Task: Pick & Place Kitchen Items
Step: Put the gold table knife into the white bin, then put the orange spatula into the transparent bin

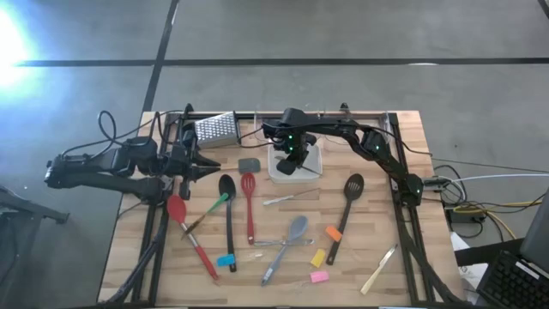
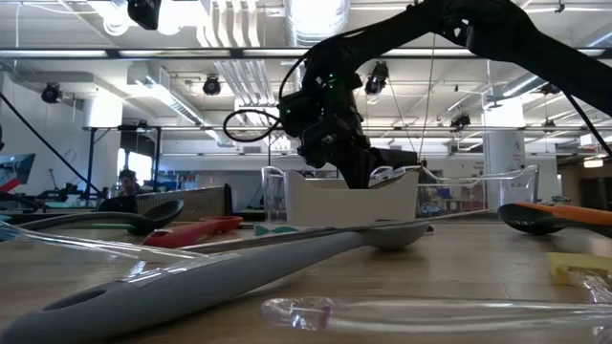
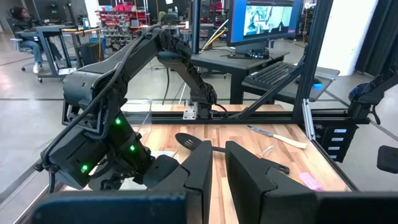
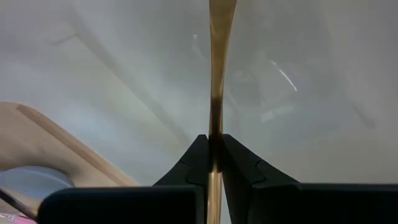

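Note:
My right gripper (image 1: 292,163) reaches down into the white square tray (image 1: 314,168) at the table's far middle and is shut on a thin wooden stick (image 4: 216,74). In the low view the right gripper (image 2: 356,164) dips behind the tray's wall (image 2: 352,199). My left gripper (image 1: 206,165) waits near the table's far left, slightly open and empty. Red spatulas (image 1: 249,206), a black spoon (image 1: 227,210), a grey spoon (image 1: 288,240), a slotted black spoon (image 1: 348,202), a wooden stick (image 1: 378,273) and small blue (image 1: 226,260), yellow (image 1: 317,257) and pink (image 1: 319,276) pieces lie flat on the table. My right gripper pinches the thin wooden stick (image 4: 215,127) between its two fingers. The fingers point down into the tray. The stick runs on straight ahead of the fingertips, along the fingers, and its far end leaves the wrist view. Whether that end touches the tray, I cannot tell.
A steel box grater (image 1: 214,129) stands at the far left by my left gripper. A small grey piece (image 1: 250,163) lies left of the tray. Clear bins (image 2: 497,186) stand behind the tray. The tan wooden table top shows past the tray's edge.

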Action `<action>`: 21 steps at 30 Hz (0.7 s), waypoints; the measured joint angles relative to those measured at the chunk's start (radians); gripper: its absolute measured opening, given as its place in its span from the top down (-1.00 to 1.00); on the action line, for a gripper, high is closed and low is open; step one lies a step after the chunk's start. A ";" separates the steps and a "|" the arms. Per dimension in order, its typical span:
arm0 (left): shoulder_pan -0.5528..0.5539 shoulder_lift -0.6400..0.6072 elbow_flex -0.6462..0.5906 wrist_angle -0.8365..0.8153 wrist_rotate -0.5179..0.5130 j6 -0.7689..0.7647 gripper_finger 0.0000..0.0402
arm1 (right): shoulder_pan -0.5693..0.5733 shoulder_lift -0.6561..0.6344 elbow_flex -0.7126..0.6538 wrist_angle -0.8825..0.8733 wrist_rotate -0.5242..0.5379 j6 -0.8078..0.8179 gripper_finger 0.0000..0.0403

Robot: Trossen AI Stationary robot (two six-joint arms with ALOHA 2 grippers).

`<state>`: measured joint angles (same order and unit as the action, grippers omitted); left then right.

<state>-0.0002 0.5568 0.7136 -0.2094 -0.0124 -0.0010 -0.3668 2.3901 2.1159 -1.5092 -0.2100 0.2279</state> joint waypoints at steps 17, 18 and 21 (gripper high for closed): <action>0.000 0.000 0.000 -0.001 0.000 0.001 0.74 | 0.000 -0.024 -0.001 -0.028 0.000 -0.017 0.51; -0.001 0.002 0.000 -0.001 0.000 0.001 0.74 | 0.000 -0.037 -0.001 -0.034 0.000 -0.019 0.51; -0.001 0.005 0.000 -0.010 0.000 0.001 0.74 | 0.000 -0.087 0.001 -0.032 0.000 -0.021 0.50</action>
<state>-0.0010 0.5622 0.7139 -0.2197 -0.0120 -0.0002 -0.3672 2.3033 2.1166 -1.5416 -0.2104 0.2068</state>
